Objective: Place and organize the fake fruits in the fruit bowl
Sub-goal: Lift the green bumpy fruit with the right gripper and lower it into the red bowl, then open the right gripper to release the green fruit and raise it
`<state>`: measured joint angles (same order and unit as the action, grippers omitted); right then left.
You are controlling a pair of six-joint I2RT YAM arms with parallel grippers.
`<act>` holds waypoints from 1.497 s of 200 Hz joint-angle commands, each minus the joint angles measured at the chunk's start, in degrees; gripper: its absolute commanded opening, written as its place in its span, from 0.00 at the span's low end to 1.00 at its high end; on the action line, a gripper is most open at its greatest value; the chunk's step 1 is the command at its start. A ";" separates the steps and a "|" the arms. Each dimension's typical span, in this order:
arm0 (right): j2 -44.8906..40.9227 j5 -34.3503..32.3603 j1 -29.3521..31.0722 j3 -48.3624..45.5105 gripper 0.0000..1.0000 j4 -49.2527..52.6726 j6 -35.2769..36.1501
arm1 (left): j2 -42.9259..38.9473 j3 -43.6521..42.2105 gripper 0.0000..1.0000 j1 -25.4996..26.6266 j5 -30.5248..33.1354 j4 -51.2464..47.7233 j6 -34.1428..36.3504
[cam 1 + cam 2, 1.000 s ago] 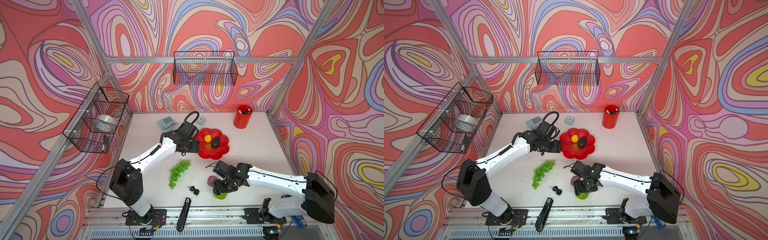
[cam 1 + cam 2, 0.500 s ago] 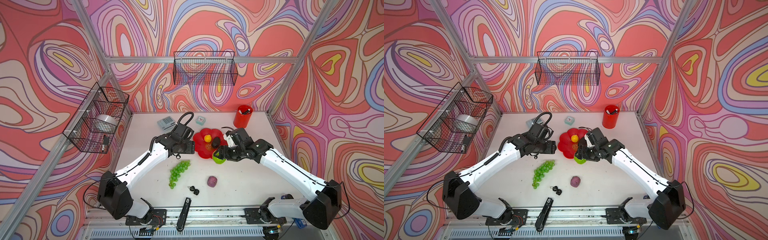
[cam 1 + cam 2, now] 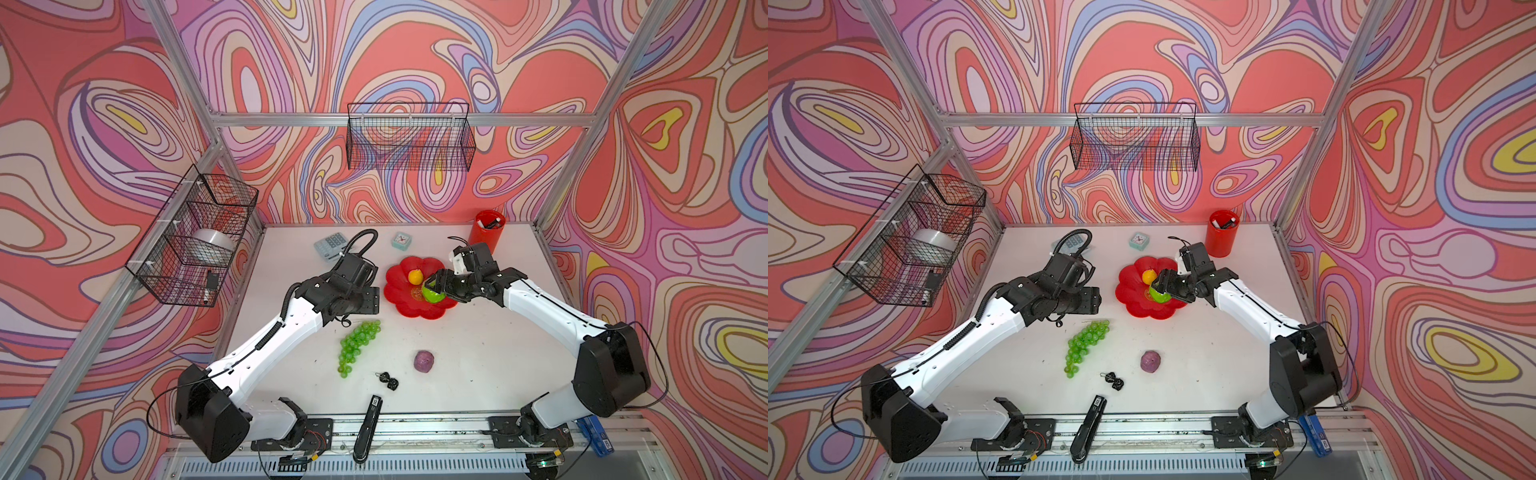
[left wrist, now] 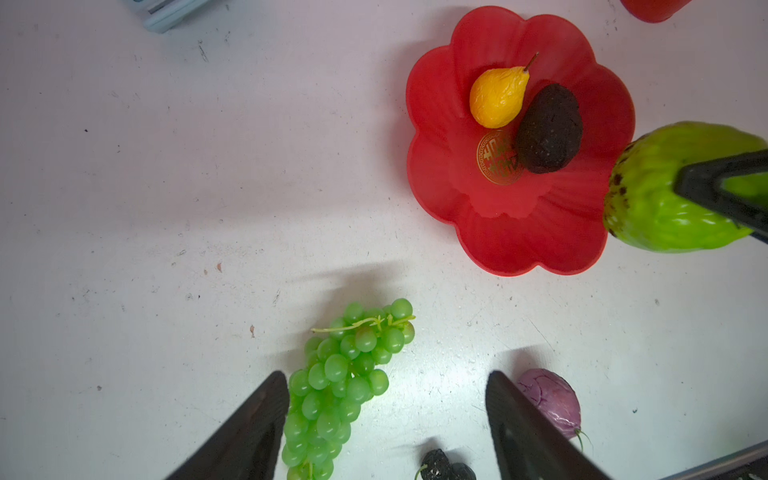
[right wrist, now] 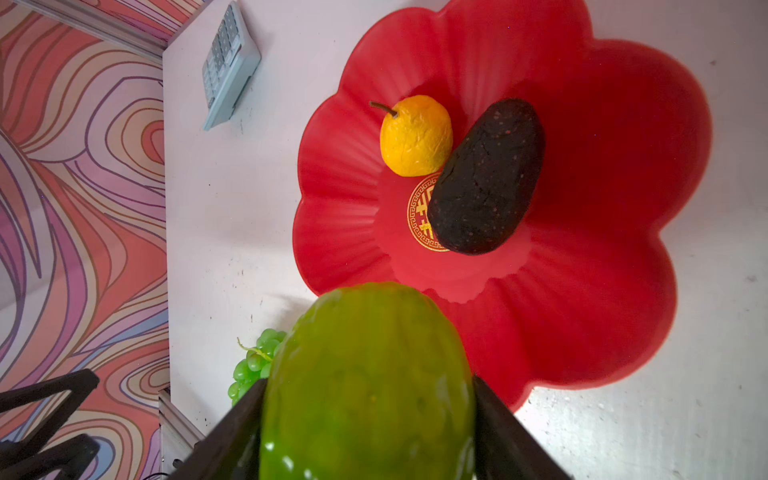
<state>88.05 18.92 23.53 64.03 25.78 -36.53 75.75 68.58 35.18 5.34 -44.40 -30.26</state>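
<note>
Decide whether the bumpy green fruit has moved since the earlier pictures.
Yes. The bumpy green fruit left its spot beside the purple ball, travelling toward the back wall; the right gripper holds it over the fruit bowl.

White table [image 3: 498, 353]: bowl [image 3: 415, 309], grapes [image 3: 357, 345], purple ball [image 3: 424, 360]

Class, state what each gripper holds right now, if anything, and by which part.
The right gripper clamps the bumpy green fruit by its two long sides. The left gripper is open and holds nothing.
</note>
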 commanded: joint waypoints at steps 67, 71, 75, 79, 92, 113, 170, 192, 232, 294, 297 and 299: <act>5.05 -2.37 -0.24 -4.37 0.50 -5.21 -0.95 | -0.36 -2.03 0.78 -0.15 1.82 -1.35 0.48; 5.39 -2.43 -0.24 -4.29 0.50 -5.30 -0.93 | -0.34 -2.12 0.79 -0.11 1.79 -1.35 0.58; 5.69 -2.48 -0.24 -4.27 0.50 -5.38 -0.79 | -0.34 -2.17 0.79 -0.09 1.95 -1.22 0.56; 5.98 -2.55 -0.24 -4.18 0.50 -5.47 -0.66 | -0.34 -2.25 0.78 -0.15 1.98 -1.21 0.55; 7.13 -2.70 -0.24 -3.67 0.50 -5.39 -0.35 | -0.34 -2.39 0.79 -0.19 2.09 -1.04 0.65; 8.80 -2.75 -0.24 -2.93 0.50 -5.65 0.02 | -0.25 -2.54 0.79 -0.28 2.30 -0.97 0.64; 11.13 -4.88 -0.24 -1.33 0.56 -4.23 2.01 | -0.25 -2.83 0.79 -0.59 2.50 -0.69 1.04; 12.24 -5.29 -0.24 -0.01 0.61 -3.49 2.92 | -0.16 -2.83 0.79 -0.63 2.54 -0.61 0.99; 12.96 -7.16 -0.24 2.10 0.72 -1.69 4.95 | -0.24 -2.63 0.81 -0.75 2.28 -0.86 1.36; 12.75 -9.04 -0.24 4.74 0.80 1.00 8.71 | -0.07 -1.74 0.81 -0.73 2.13 -1.41 1.69; 12.76 -9.06 -0.30 4.86 0.80 1.09 8.86 | -0.07 -1.65 0.81 -0.73 2.08 -1.45 1.74; 12.78 -9.03 -0.25 4.94 0.80 1.11 8.90 | -0.07 -1.62 0.81 -0.73 2.12 -1.51 1.73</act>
<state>100.31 11.38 23.53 67.20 25.34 -29.98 75.75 66.22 34.76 6.72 -44.38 -28.93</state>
